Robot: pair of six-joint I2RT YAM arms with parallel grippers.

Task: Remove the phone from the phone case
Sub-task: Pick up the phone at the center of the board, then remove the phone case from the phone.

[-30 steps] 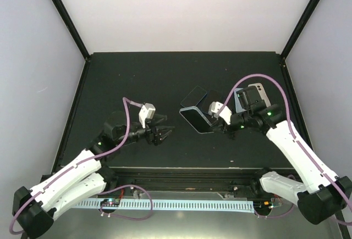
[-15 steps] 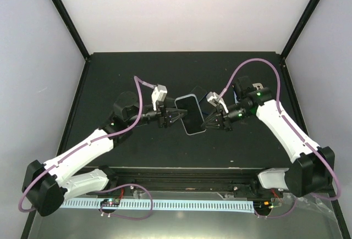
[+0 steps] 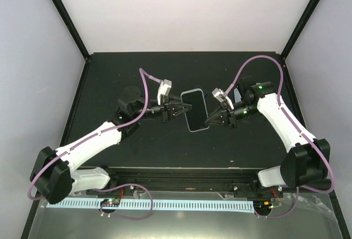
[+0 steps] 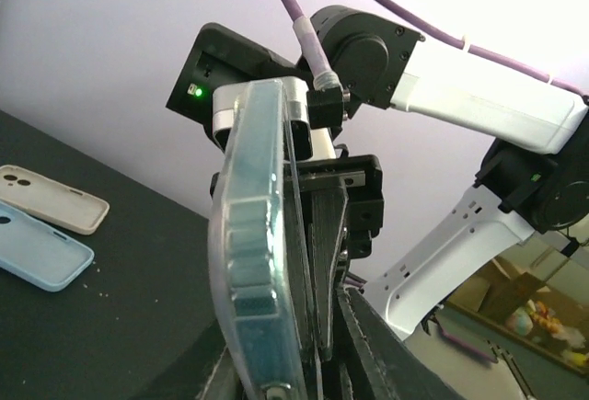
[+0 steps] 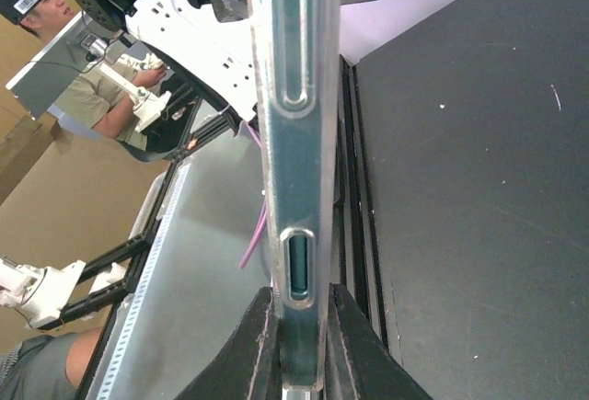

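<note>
Clear-cased phone (image 3: 196, 110) clamped by right tool (image 3: 208, 122); left tool (image 3: 186, 107) flanks it, grip indiscernible.

The phone case (image 5: 293, 142) is showing as clear, glossy plastic, with raised button covers and a cutout along its edge. The phone (image 3: 195, 110) is gleaming with a dark, glassy screen. The table (image 3: 137, 74) is looking matt black and lightly speckled. The right fingers (image 5: 253, 349) are looking like matt black plastic. The cream case (image 4: 55, 200) and the blue case (image 4: 37, 253) are appearing matt and rubbery.
</note>
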